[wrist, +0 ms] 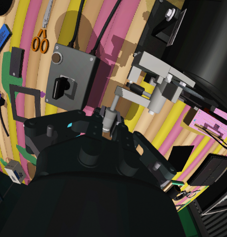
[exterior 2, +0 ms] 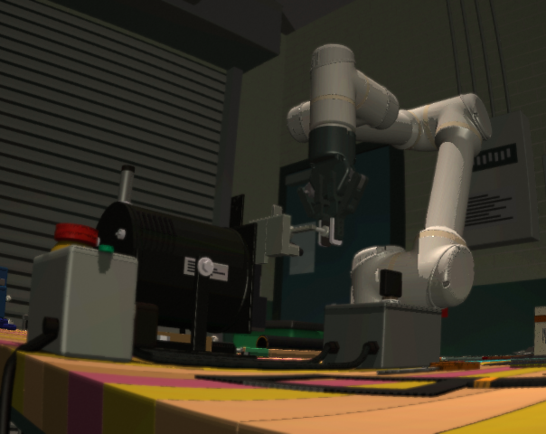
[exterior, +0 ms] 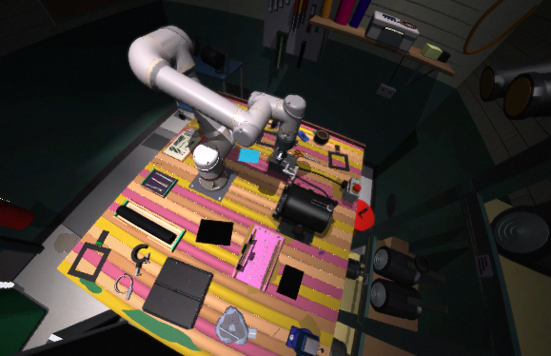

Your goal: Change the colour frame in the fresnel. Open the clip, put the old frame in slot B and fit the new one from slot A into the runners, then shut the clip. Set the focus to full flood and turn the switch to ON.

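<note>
My gripper (exterior 2: 330, 232) (wrist: 108, 124) (exterior: 281, 157) is closed on the handle of the grey clip (wrist: 155, 81) (exterior 2: 277, 232), which juts out from the front of the black fresnel (exterior: 305, 207) (exterior 2: 177, 266). The fresnel stands near the right edge of the striped table. The switch box (wrist: 69, 77) (exterior 2: 382, 330), with its black rotary knob, sits on the table beside the fresnel's front. The pink slot rack (exterior: 258, 255) lies on the table in front of the lamp. The frame in the runners is mostly hidden behind the clip.
The grey emergency-stop box (exterior 2: 83, 299) (exterior: 352, 189) with a red button stands right beside the fresnel's rear. Cables run from the switch box across the table. Scissors (wrist: 40, 39), black frames (exterior: 339, 160), black sheets (exterior: 214, 232) and a black case (exterior: 178, 291) lie around.
</note>
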Tool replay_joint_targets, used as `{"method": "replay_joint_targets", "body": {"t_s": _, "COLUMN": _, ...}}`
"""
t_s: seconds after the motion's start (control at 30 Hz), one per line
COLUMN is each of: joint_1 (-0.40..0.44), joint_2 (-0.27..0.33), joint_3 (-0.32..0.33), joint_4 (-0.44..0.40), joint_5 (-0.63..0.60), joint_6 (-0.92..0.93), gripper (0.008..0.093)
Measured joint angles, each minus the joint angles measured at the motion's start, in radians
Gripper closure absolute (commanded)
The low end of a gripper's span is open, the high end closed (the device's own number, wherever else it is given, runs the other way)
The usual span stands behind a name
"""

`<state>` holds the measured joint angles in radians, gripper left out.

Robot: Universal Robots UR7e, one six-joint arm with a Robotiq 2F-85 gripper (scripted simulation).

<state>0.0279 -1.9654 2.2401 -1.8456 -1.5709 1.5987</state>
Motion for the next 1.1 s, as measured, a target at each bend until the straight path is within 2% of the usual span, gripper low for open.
{"method": "replay_joint_targets", "body": {"t_s": 0.47, "joint_1": 0.0, "joint_2": 0.0, "joint_3": 0.0, "joint_4": 0.0, "joint_5": 0.0, "joint_6": 0.0, "gripper": 0.0934}}
{"method": "replay_joint_targets", "body": {"t_s": 0.83, "joint_1": 0.0, "joint_2": 0.0, "joint_3": 0.0, "joint_4": 0.0, "joint_5": 0.0, "joint_6": 0.0, "gripper": 0.073}}
{"method": "replay_joint_targets", "body": {"t_s": 1.1, "joint_1": 0.0, "joint_2": 0.0, "joint_3": 0.0, "joint_4": 0.0, "joint_5": 0.0, "joint_6": 0.0, "gripper": 0.073}}
